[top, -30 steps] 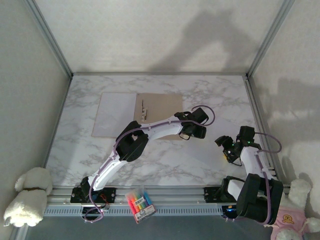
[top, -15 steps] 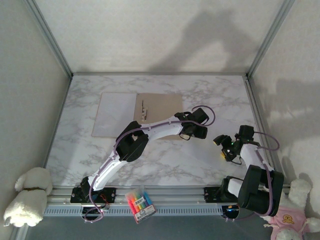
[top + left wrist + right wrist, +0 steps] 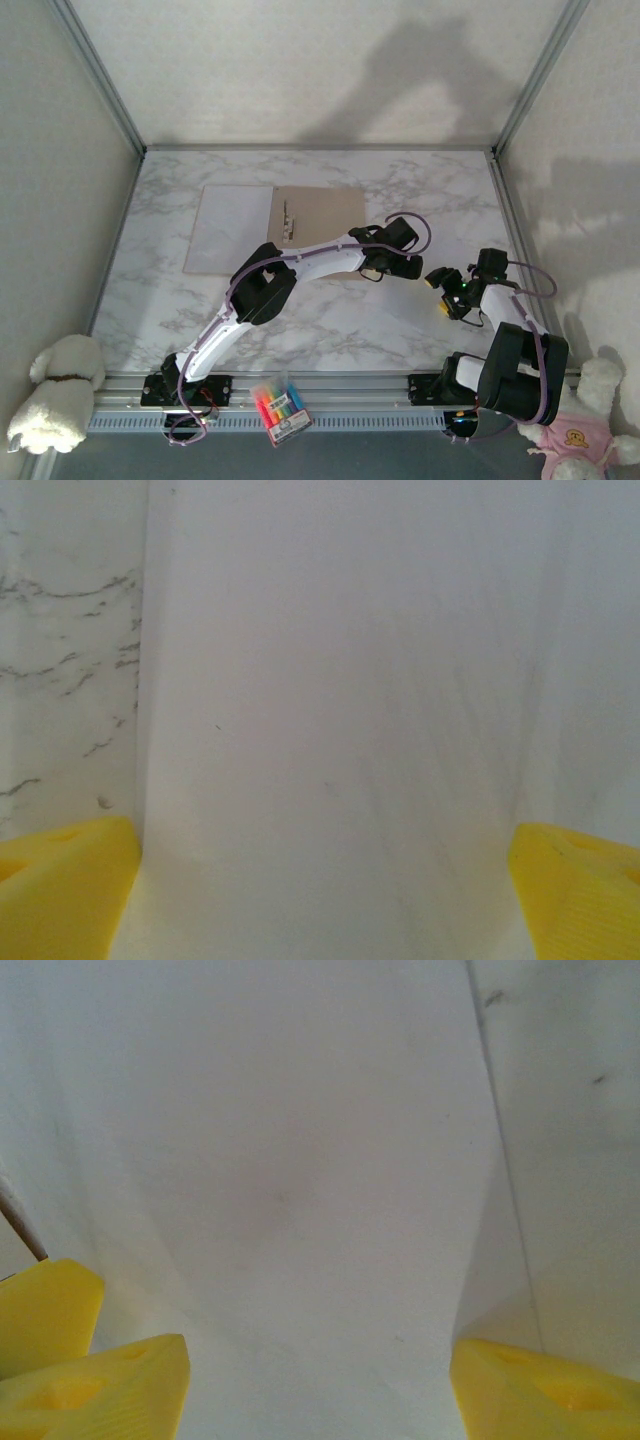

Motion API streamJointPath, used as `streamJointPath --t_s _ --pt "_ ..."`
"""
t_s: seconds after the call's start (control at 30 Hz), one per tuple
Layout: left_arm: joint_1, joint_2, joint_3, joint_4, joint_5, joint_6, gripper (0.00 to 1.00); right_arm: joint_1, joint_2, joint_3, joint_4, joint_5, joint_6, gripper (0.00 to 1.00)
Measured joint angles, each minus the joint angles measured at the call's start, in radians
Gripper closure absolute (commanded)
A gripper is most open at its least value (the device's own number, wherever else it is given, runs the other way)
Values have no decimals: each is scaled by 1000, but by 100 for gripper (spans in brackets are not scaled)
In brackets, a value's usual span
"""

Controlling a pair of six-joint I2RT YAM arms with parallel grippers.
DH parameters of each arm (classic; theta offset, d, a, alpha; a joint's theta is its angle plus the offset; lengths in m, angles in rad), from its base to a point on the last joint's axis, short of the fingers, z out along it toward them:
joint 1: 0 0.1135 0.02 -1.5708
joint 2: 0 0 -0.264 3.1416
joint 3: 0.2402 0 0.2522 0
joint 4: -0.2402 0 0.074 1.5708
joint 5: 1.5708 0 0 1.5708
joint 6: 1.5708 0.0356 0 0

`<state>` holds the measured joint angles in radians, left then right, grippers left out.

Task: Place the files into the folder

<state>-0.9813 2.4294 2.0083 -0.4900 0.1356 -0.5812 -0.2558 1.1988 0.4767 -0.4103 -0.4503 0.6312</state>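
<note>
Files: one white sheet (image 3: 235,228) lies flat on the left leaf of the open folder, upper left of centre in the top view. What looks like a second sheet (image 3: 330,730) lies under both wrists. Its edge meets the veined marble tabletop (image 3: 330,335) at the left of the left wrist view.
Folder (image 3: 318,225): open, with the tan right leaf bare and a small metal fastener (image 3: 288,220) by the crease. Its long axis runs across the frame and the crease runs up and down.
Left gripper (image 3: 408,268): released, yellow fingers (image 3: 60,890) spread to the bottom corners of its view, nothing between them. It sits just off the folder's lower right corner.
Right gripper (image 3: 438,294): jaws apart too, gripping nothing I can see. It is near the left one, to its right.
Bearing: the folder lies up and left of both pincers, and the left arm is nearer.
Next, I'd guess: the loose sheet must travel up-left onto the bare leaf.
Around: a highlighter pack (image 3: 280,408) at the bottom edge.
</note>
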Motion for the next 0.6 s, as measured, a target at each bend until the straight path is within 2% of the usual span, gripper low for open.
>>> streamJointPath --t_s 0.6 --pt "0 -6 -10 15 11 -3 2 0 -10 0 1 -43 12 31"
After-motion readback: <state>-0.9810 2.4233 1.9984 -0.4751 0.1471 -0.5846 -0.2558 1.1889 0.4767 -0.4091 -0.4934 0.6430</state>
